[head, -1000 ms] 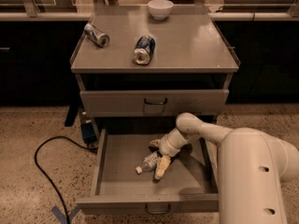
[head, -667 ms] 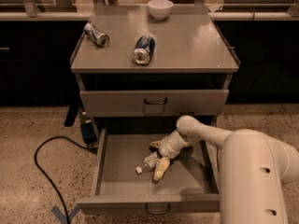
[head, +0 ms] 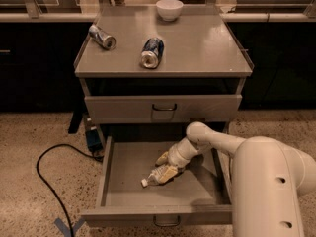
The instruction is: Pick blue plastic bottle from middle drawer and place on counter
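The middle drawer (head: 123,194) is pulled open under the cabinet. The blue plastic bottle (head: 156,176), clear with a white cap pointing left, lies on its side on the drawer floor. My gripper (head: 166,165) reaches down into the drawer from the right and its tan fingers (head: 162,158) are closing on the bottle's right end. The bottle still rests on the floor. The counter (head: 197,43) is the grey cabinet top above.
Two dented blue-and-silver soda cans (head: 102,36) (head: 151,52) lie on the counter, with a white bowl (head: 169,9) at its back edge. The upper drawer front (head: 163,107) is closed. A black cable (head: 49,177) loops on the floor to the left.
The fingers have drawn closer together around the bottle's end. The bottle has shifted slightly left and down on the drawer floor.
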You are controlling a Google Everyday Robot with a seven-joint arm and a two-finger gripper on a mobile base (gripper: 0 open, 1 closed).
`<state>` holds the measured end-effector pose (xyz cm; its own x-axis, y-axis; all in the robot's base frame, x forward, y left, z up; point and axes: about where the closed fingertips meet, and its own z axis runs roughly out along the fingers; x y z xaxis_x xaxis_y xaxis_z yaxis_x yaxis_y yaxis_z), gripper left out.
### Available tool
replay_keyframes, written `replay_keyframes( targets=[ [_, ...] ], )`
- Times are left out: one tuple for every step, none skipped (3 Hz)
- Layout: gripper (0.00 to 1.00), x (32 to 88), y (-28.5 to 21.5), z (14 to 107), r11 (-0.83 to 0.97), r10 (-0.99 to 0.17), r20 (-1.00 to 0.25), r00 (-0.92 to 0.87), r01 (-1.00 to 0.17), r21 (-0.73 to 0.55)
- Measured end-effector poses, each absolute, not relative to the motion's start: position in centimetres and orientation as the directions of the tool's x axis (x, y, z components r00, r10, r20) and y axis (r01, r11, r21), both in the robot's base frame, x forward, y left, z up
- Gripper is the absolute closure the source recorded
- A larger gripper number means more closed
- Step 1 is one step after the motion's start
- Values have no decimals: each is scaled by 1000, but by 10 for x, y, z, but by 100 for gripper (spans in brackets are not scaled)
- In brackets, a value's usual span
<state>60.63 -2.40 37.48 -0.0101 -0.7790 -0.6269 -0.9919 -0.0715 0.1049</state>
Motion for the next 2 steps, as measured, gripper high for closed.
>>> replay_keyframes(
  targets=[
    [64, 606, -24, 375, -73, -778, -629, -10, -992, 106],
    [88, 602, -26, 406, -62, -761, -649, 0, -995, 72]
  ],
)
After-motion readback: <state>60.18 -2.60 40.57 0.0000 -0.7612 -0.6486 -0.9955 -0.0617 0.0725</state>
